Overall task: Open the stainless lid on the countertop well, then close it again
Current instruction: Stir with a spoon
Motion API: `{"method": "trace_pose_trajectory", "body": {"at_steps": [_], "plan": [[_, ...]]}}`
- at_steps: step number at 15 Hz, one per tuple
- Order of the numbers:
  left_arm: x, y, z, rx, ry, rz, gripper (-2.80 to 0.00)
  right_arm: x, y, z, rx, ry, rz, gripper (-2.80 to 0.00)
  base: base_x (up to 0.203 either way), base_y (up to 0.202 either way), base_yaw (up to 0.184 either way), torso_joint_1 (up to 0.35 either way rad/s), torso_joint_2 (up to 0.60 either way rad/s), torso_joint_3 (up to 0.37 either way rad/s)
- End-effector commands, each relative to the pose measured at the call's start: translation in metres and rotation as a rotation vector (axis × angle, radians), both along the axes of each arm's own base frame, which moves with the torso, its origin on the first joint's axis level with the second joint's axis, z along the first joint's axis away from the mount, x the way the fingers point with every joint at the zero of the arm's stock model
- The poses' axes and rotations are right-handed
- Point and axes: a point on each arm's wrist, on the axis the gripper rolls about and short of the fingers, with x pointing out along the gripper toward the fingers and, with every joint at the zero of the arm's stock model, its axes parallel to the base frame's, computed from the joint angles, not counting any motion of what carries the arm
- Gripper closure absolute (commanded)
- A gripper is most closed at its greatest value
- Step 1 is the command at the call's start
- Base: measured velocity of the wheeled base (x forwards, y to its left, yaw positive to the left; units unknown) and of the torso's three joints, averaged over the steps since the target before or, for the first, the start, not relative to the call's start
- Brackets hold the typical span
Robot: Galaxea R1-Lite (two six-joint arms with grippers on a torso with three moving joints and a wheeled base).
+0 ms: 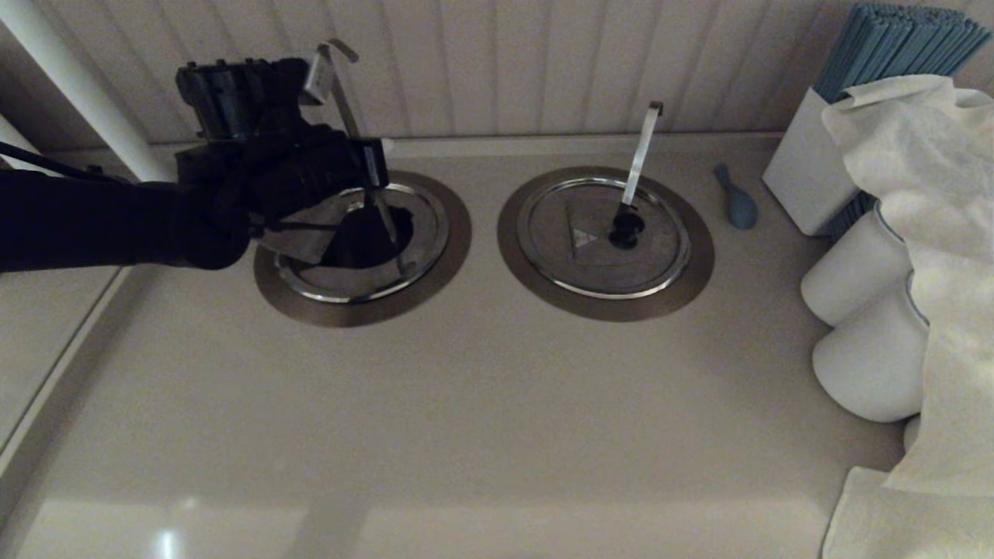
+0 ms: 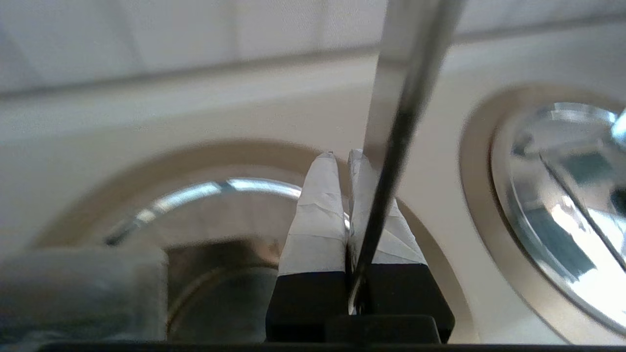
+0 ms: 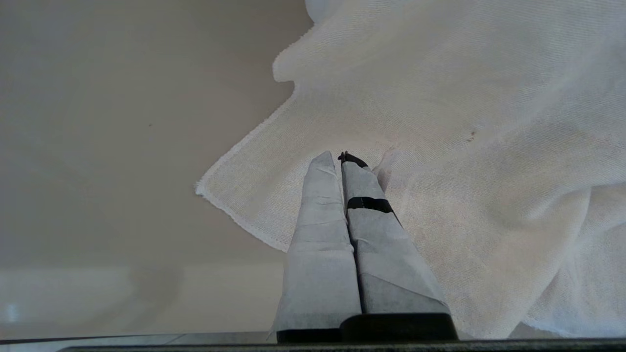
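Our left gripper (image 2: 341, 155), taped fingers pressed together, is holding the thin hooked handle of the shiny round stainless lid (image 1: 314, 233) over the dark bronze-ringed countertop well (image 1: 365, 241).

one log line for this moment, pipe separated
left pincer: over left well, fingers together | stainless lid: flat on the well | countertop well: covered | right pincer: shut, over white cloth

We see the left gripper (image 1: 311, 194) over the left countertop well (image 1: 363, 248), holding the stainless lid (image 1: 311, 229) by its handle while the lid lies flat on the well. The thin hooked handle (image 1: 342, 85) rises between the gripper's fingers. To the right sits the twin lid (image 1: 604, 237), flat and closed, its whiter handle (image 1: 641, 151) leaning toward the far wall. Further right, a blue spoon (image 1: 736, 198) and white cloth (image 1: 924, 233).
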Motion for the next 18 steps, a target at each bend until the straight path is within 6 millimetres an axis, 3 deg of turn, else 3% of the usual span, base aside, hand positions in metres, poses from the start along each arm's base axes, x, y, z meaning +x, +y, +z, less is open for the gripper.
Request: {"method": "trace_pose_trajectory", "body": {"at_steps": [1,8,11,13,18], "plan": [[0.001,-0.01,-0.01,0.017,0.063,-0.018,0.0,0.0,0.0,0.0,0.0,0.0,0.0,0.0,0.0,0.0,0.0,0.0,0.0,0.0],[0.0,-0.003,-0.027,0.184,0.073,0.011,0.0,0.0,0.0,0.0,0.0,0.001,0.0,0.0,0.0,0.0,0.0,0.0,0.0,0.0],[0.005,0.012,-0.029,0.225,0.064,0.067,0.0,0.0,0.0,0.0,-0.001,0.0,0.0,0.0,0.0,0.0,0.0,0.0,0.0,0.0],[0.014,0.027,-0.026,0.264,0.031,0.116,0.0,0.0,0.0,0.0,0.0,0.0,0.0,0.0,0.0,0.0,0.0,0.0,0.0,0.0],[0.05,0.021,-0.028,0.185,-0.112,0.298,0.0,0.0,0.0,0.0,0.0,0.0,0.0,0.0,0.0,0.0,0.0,0.0,0.0,0.0]]}}
